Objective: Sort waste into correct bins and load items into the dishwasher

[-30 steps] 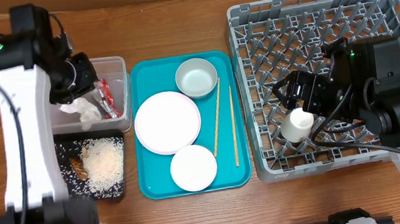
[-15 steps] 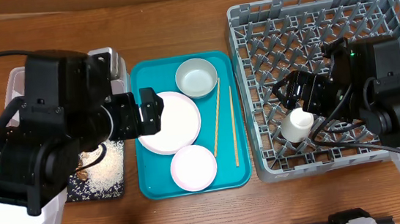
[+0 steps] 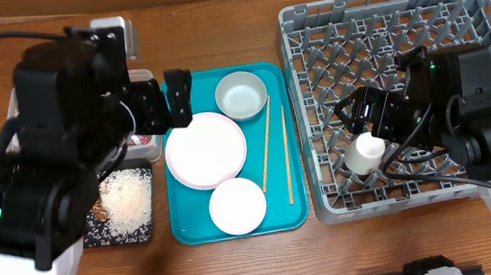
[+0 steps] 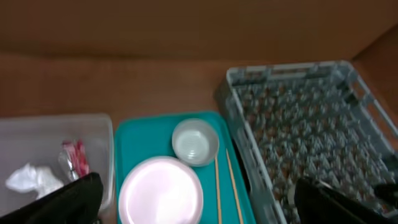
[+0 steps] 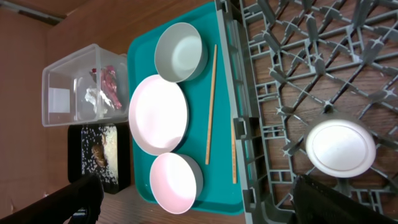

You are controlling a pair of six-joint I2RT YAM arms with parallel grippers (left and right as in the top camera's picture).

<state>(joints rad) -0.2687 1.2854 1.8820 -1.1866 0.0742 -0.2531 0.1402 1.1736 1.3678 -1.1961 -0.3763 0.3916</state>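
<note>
Small white cup [image 3: 366, 153] stands on the grid floor of the grey dish rack [image 3: 477, 7], right of centre in the overhead view, in the rack's lower left part. The right gripper [image 3: 369, 124] hovers well above it, fingers spread wide and empty. The left gripper [image 3: 176, 97], likewise spread and holding nothing, hangs at the teal tray's [image 3: 186, 224] upper left edge, near the large plate [image 3: 206, 150] and bowl [image 3: 241, 94]. Wrapper [image 4: 74, 155] and napkin [image 4: 31, 178] lie in the clear tub [image 4: 56, 134]; rice [image 3: 127, 196] lies on the black tray [image 3: 115, 240].
</note>
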